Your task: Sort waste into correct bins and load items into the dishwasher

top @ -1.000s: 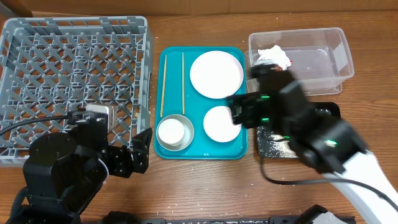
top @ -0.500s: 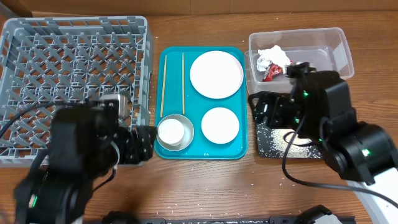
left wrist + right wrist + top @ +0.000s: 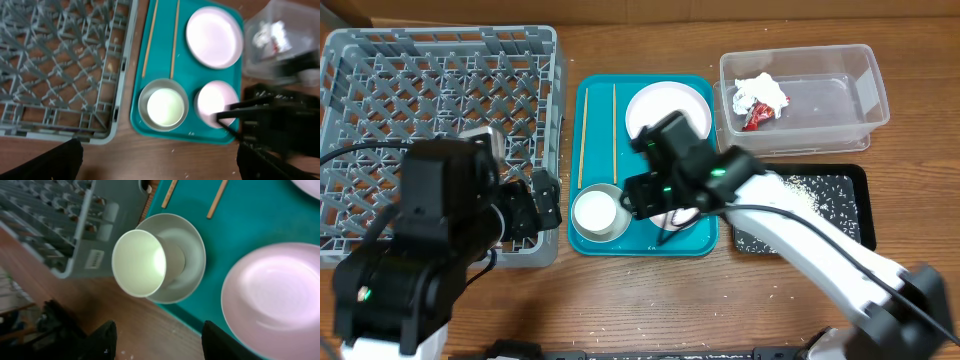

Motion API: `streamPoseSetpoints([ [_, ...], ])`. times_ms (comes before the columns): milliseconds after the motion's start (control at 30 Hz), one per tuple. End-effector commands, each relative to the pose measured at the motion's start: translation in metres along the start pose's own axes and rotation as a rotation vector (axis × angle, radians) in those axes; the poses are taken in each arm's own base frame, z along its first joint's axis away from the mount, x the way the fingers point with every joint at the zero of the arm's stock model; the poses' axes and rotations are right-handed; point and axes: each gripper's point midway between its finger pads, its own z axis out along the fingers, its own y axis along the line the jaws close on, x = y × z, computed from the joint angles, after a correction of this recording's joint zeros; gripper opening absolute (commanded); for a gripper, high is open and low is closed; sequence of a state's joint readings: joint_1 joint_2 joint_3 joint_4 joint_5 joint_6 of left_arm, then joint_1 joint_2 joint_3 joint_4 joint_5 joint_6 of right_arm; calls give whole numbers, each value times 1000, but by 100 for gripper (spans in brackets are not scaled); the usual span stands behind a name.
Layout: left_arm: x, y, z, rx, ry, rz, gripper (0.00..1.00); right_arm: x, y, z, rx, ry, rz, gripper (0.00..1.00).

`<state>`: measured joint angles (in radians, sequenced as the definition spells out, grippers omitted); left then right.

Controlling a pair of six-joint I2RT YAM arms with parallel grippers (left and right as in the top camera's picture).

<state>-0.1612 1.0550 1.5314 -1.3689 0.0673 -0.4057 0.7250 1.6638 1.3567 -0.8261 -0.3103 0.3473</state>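
Left gripper [image 3: 552, 200] gaped wide and right gripper [image 3: 159, 327] was half open, both empty by the teal tray [image 3: 705, 240] at mid-worktop.
The dish rack [image 3: 380, 60] filled the far-left corner, its label unreadable. The clear tub [image 3: 820, 70], far right, lay lengthwise left to right and held the tissue [image 3: 760, 90] and the wrapper [image 3: 758, 118]. On the tray, the cup [image 3: 595, 212] sat mouth-up in the bowl [image 3: 617, 195], and the chopsticks [image 3: 583, 135] pointed at the far edge.

Cup [image 3: 595, 210] in bowl [image 3: 624, 216] on tray [image 3: 600, 140] — rack [image 3: 430, 100] left, tub [image 3: 830, 100] right
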Motion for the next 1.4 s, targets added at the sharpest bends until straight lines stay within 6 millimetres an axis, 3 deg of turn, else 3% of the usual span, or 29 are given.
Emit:
streamPoseSetpoints([
  [0,-3,-10,-24,65,-54,-10,100,6,0,40,31,47,-32,56],
  [100,1,-9,-29,67,-55,-9,100,11,-10,70,81,73,13,55],
  [200,2,-9,-30,69,-57,-5,100,10,-13,85,85,78,39,40],
  [267,3,-9,-30,69,-55,1,100,9,-15,86,92,70,39,19],
  [333,3,-8,-30,68,-55,14,100,4,-19,80,103,59,48,6],
  [400,2,-9,-30,70,-56,14,100,-1,-22,67,105,51,67,4],
  [467,0,-10,-28,73,-60,14,100,-12,-24,45,97,17,87,4],
  [567,-9,-26,-21,142,-54,21,100,-39,-22,-37,14,-132,118,4],
  [633,-13,-56,-12,294,-4,76,100,-47,-18,-95,-74,-233,77,4],
  [667,-12,-72,-10,385,23,110,100,-48,-15,-113,-109,-263,53,4],
  [700,-11,-96,-12,531,64,161,100,-46,-9,-140,-171,-305,-7,4],
  [833,-9,-152,-29,949,156,277,100,-24,12,-206,-333,-400,-206,4],
  [933,-7,-169,-43,1152,203,316,100,-10,29,-235,-430,-448,-293,4],
  [1067,-3,-180,-71,1420,232,384,100,3,58,-256,-591,-466,-424,4],
  [1267,3,-183,-86,1513,262,392,100,-3,69,-267,-646,-513,-508,4],
  [1367,15,-192,-91,1543,304,420,100,-7,71,-269,-652,-528,-526,4],
])
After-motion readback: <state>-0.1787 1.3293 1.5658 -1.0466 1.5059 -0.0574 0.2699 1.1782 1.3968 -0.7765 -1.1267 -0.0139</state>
